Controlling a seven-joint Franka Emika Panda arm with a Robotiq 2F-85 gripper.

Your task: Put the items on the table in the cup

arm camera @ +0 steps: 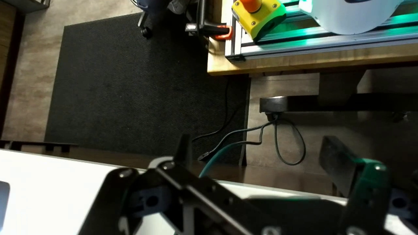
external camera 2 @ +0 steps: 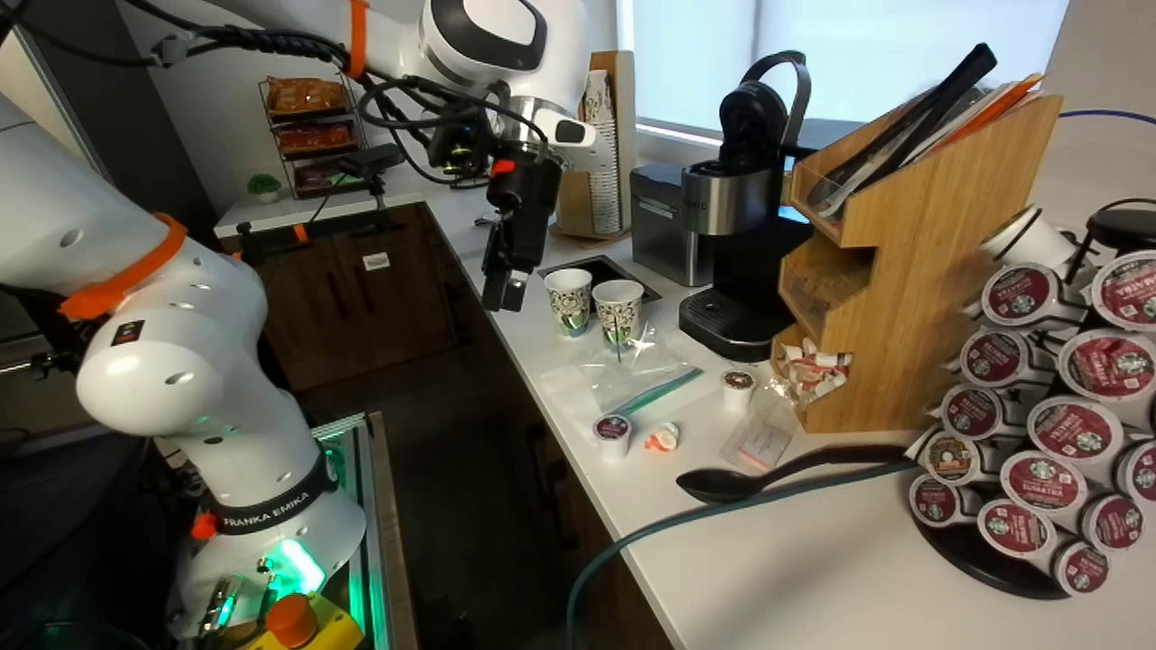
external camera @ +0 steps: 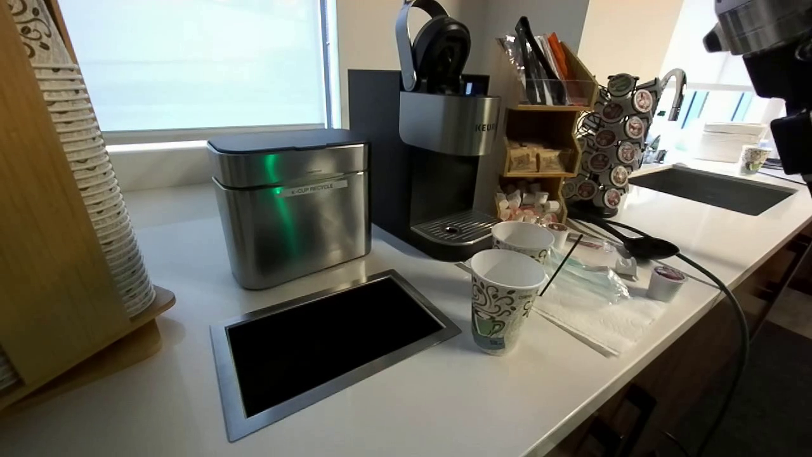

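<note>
A dark-topped coffee pod stands near the counter's front edge, and this pod shows in both exterior views. Another dark-topped pod stands farther back, nearer the wooden rack. A small white-and-orange creamer cup lies between them. Two patterned paper cups stand upright: a front cup near the counter opening and a back cup behind it. My gripper is in the air, left of the cups there, apart from everything. In the wrist view my gripper is open with nothing between its fingers; no pods or cups show there.
A clear plastic wrapper and a napkin lie beside the cups, with a thin black stick. A black spoon and a green cable cross the counter. The coffee machine, wooden rack and pod carousel stand behind.
</note>
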